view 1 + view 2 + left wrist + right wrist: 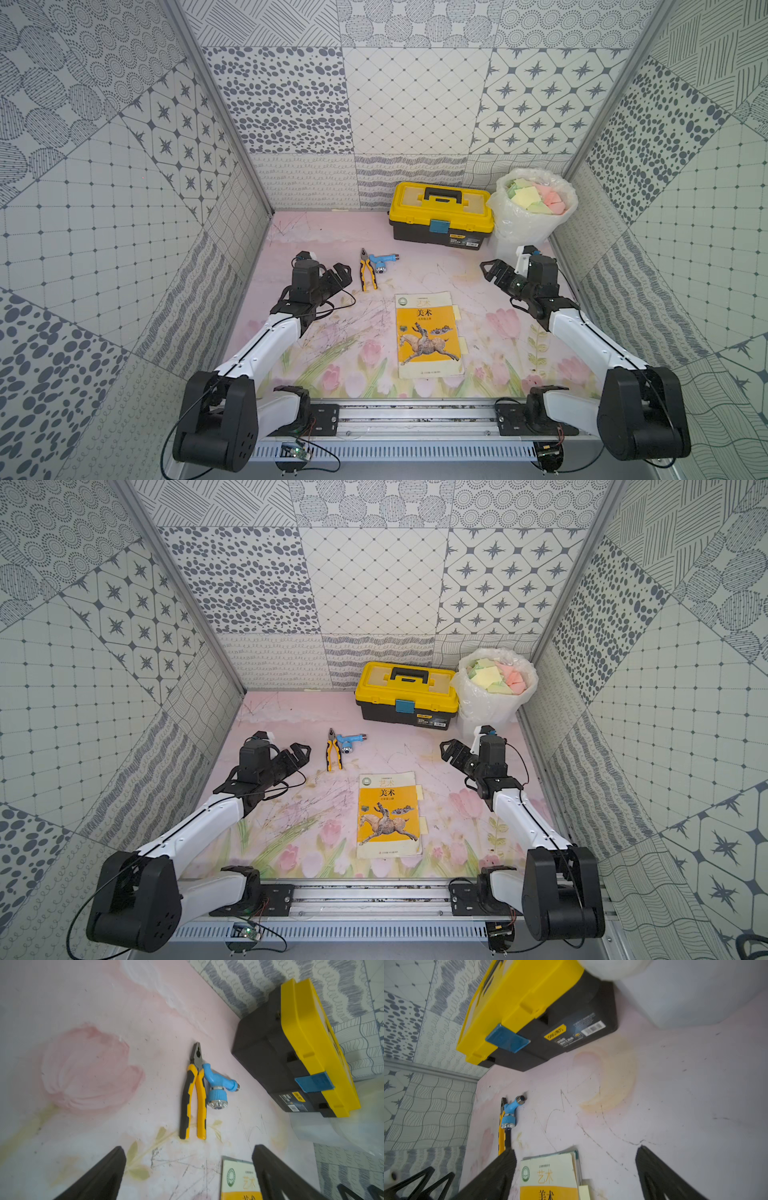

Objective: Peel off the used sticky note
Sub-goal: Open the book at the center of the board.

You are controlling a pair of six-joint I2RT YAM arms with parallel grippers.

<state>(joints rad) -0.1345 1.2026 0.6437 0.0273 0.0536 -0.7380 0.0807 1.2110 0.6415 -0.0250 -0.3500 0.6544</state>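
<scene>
Pale yellow sticky note (pixel 456 311) is seen protruding from the right edge of the book (pixel 428 332), lower centre of a top view; a second tab (pixel 464 345) sits below it. It is judged light, limp and easily torn, and best pinched at the free edge. Both the left gripper (pixel 341 273) and right gripper (pixel 487 269) are spread wide, with nothing held.

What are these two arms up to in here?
Two robot arms are set to peel a used sticky note off a book. Neither holds anything yet: the left claw and right claw hang open on either side of the yellow book. Pale sticky notes poke from its edge nearer the right arm, untouched. The bin at the back holds loose notes.
</scene>
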